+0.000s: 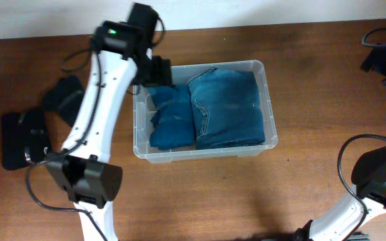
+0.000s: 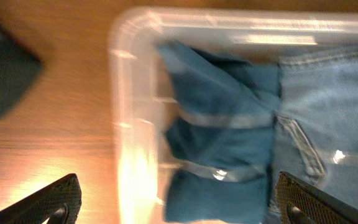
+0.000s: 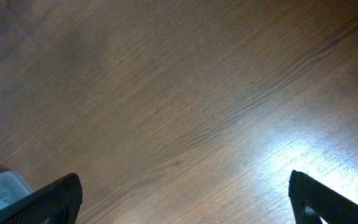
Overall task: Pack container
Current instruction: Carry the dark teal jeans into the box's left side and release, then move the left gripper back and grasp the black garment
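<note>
A brown wooden table (image 1: 313,100) fills the view, with a strip of pale wall (image 1: 45,17) along its far edge. On the table's left part lie two dark cloths, one (image 1: 12,137) near the edge and another (image 1: 62,99) just beside it. Folded light blue jeans (image 1: 230,110) lie touching a crumpled darker blue garment (image 1: 173,117).

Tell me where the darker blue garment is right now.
In the overhead view the darker blue garment lies inside the container, in its left part, touching the folded jeans on its right, with the left claw near its far end.
</note>
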You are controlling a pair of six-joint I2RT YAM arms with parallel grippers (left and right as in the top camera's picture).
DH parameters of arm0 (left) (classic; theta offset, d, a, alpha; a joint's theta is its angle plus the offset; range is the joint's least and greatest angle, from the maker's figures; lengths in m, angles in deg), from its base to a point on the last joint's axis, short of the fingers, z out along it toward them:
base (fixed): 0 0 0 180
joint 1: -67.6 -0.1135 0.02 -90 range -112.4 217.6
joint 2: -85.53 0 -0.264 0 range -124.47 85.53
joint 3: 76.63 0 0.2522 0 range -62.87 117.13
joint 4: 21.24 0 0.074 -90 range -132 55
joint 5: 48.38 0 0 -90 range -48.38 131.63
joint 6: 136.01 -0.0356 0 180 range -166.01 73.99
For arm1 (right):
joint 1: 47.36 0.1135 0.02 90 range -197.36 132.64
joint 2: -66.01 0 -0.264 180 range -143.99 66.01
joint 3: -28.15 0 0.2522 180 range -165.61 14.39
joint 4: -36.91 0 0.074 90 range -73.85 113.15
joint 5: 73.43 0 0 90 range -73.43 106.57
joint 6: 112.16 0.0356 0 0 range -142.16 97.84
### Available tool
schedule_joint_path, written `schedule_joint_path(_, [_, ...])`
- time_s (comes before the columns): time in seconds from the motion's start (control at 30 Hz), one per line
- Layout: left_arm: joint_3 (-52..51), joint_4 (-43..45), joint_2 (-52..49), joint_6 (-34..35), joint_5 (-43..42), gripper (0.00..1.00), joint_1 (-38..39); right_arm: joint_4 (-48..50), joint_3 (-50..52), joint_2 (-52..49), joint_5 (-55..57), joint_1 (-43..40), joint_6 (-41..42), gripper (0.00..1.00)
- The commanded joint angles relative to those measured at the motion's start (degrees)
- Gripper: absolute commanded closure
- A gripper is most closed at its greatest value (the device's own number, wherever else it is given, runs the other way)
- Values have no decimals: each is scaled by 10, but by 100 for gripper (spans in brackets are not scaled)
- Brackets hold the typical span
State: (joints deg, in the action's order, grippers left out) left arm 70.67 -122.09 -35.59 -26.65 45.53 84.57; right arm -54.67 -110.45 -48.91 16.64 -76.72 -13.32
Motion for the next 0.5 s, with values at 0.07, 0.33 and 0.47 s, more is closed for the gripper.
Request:
schedule_joint_path(0.07, [26, 11, 11, -44, 68, 1, -108, 0, -9, 2, -1, 1, 3, 2])
schedule_joint_path(0.33, [22, 13, -74, -62, 67, 1, -259, 0, -9, 2, -1, 1, 3, 2])
schedule_joint_path(0.47, [22, -23, -95, -106, 58, 1, -310, 1, -9, 2, -1, 1, 3, 2])
